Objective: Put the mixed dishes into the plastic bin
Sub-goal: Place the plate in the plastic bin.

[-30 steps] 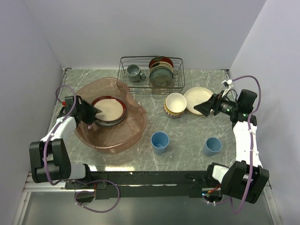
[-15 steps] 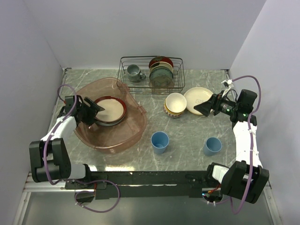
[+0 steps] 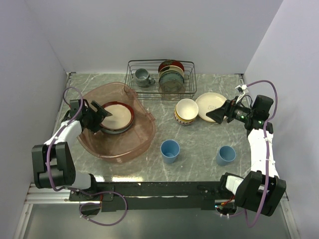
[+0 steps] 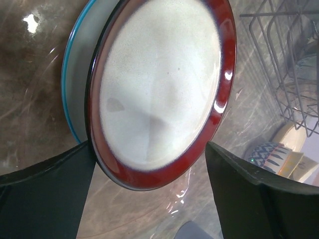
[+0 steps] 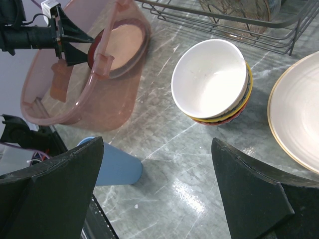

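Since a second ago: opened from about half-shut to wide on the left gripper [image 3: 101, 117], and shifted a little toward the far side of the table [image 3: 199, 144]. Now released from the red-rimmed plate [image 4: 159, 84], with that plate lying between the spread jaws and clear of the right one; cannot tell whether grazing the left finger [image 4: 45, 194]. Stacked under it, showing on the left-jaw side, a blue-edged plate [image 4: 75, 69]. Both set down inside the bin [image 3: 130, 147]. Beyond the right jaw, seen through the bin wall, part of the wire rack [image 4: 294, 64] and a patterned bowl [image 4: 269, 152].

No change on the right gripper [image 3: 209, 115]: spread wide, grasping nothing, hovering above the table. Straight ahead between its jaws, the cream bowl [image 5: 209, 79], nested in the patterned bowl. Off to the right-jaw side, the cream plate [image 5: 299, 114], flat on the table. Just beside the left jaw's tip, a blue cup [image 5: 117, 169], standing upright. Well ahead on that same side, the bin. Out of that wrist view, well behind the jaws toward the arm's base, a second blue cup [image 3: 226, 155], also upright.
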Action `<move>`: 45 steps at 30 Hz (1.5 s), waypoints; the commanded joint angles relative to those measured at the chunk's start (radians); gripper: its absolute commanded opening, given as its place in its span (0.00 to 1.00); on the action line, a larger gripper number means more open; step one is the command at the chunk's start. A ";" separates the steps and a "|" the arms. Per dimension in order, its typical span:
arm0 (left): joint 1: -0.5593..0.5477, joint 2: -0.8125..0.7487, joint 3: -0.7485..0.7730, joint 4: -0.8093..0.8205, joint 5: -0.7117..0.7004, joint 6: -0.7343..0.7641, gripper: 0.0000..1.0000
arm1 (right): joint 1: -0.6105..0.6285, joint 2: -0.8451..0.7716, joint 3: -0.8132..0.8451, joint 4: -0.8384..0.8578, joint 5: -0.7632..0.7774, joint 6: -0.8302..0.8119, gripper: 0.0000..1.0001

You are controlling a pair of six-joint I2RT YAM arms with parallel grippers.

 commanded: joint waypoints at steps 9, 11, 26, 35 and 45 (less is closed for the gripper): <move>0.005 0.032 0.085 -0.104 -0.111 0.025 0.95 | -0.005 -0.020 0.022 0.011 -0.004 -0.015 0.96; 0.003 0.043 0.106 -0.127 -0.129 0.028 0.96 | -0.007 -0.020 0.022 0.011 -0.004 -0.015 0.96; -0.032 0.066 0.257 -0.257 -0.224 0.094 0.97 | -0.005 -0.020 0.022 0.009 -0.001 -0.017 0.96; -0.035 -0.102 0.266 -0.221 -0.113 0.222 0.96 | -0.005 -0.013 0.026 -0.003 0.027 -0.038 0.96; -0.032 -0.490 0.085 -0.052 -0.063 0.345 0.99 | -0.026 -0.025 0.019 -0.014 0.177 -0.121 0.97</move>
